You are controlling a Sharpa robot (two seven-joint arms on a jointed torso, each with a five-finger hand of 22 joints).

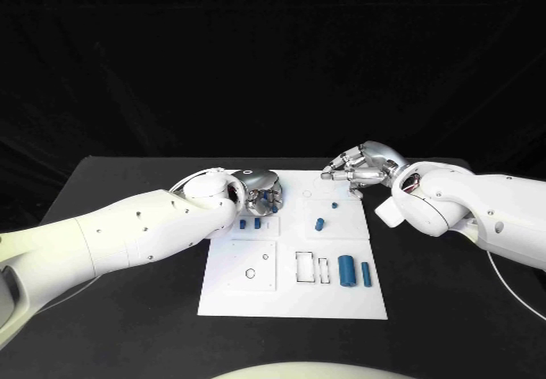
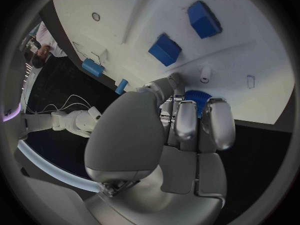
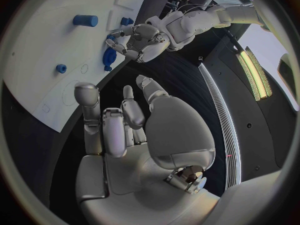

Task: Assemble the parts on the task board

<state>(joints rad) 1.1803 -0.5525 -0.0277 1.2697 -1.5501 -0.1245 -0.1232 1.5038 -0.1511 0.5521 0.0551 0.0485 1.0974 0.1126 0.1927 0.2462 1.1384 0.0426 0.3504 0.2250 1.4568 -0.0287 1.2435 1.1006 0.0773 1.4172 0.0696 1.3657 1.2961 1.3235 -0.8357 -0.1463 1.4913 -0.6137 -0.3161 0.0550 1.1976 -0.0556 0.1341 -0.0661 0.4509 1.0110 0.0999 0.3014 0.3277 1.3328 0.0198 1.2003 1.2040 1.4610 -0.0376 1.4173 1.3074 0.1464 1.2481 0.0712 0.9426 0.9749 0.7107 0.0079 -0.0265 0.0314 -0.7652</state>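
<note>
The white task board lies in the middle of the black table. My left hand hovers over the board's far left corner and grips a blue round part with a ridged edge; its curled fingers half hide that part. My right hand hangs at the board's far right corner with its fingers apart and nothing in it. Two small blue blocks stand just below my left hand. A short blue cylinder and a small blue peg sit near the board's middle.
In the board's near right part lie a thick blue cylinder and a thin blue pin, beside two rectangular slots. A round hole marks the near left panel. Bare black table surrounds the board.
</note>
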